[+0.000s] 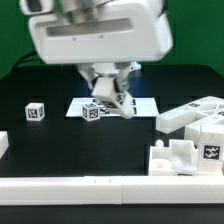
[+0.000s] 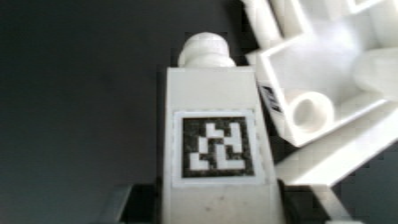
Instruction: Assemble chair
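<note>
My gripper (image 1: 106, 98) hangs over the middle of the table, in front of the marker board (image 1: 146, 105). In the wrist view the gripper (image 2: 215, 206) is shut on a white chair bar (image 2: 214, 110). The bar bears a black-and-white tag and ends in a rounded peg (image 2: 208, 48). The dark fingers (image 2: 143, 205) press on both sides of the bar. Next to the bar's peg end lies a white chair slab (image 2: 334, 70) with a round hole. In the exterior view the held bar's tag (image 1: 96, 112) shows just under the gripper.
A small tagged white block (image 1: 36, 112) lies at the exterior view's left. A pile of white chair parts (image 1: 195, 135) fills the right. A long white border rail (image 1: 80, 187) runs along the front. The arm's big white body (image 1: 95, 35) hides the back.
</note>
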`<state>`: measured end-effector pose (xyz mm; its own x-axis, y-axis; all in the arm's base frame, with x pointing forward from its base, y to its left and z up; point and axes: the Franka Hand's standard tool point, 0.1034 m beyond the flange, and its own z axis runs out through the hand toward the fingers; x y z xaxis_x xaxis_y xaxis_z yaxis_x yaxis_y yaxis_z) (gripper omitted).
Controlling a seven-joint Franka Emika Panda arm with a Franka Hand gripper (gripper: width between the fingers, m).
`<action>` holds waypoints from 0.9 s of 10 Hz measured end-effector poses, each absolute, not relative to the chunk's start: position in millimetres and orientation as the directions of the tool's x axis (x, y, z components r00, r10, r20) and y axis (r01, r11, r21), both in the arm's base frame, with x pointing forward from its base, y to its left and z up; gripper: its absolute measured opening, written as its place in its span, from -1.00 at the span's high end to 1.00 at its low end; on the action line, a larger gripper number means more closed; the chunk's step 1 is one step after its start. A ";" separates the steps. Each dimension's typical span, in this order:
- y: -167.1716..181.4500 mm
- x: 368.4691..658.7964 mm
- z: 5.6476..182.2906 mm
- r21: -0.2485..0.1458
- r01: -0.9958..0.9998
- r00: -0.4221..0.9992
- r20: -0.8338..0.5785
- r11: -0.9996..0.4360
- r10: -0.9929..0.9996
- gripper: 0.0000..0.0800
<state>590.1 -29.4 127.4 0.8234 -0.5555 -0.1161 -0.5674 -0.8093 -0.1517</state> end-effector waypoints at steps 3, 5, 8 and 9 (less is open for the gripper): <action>-20.4 593.5 120.5 -0.165 -0.548 0.821 0.080 -0.820 -0.565 0.29; -10.6 599.8 118.9 -0.180 -0.557 0.777 0.230 -0.811 -0.586 0.29; 1.4 612.0 129.5 -0.172 -0.523 0.760 0.349 -0.835 -0.548 0.29; 1.5 612.1 127.1 -0.175 -0.524 0.751 0.366 -0.834 -0.549 0.29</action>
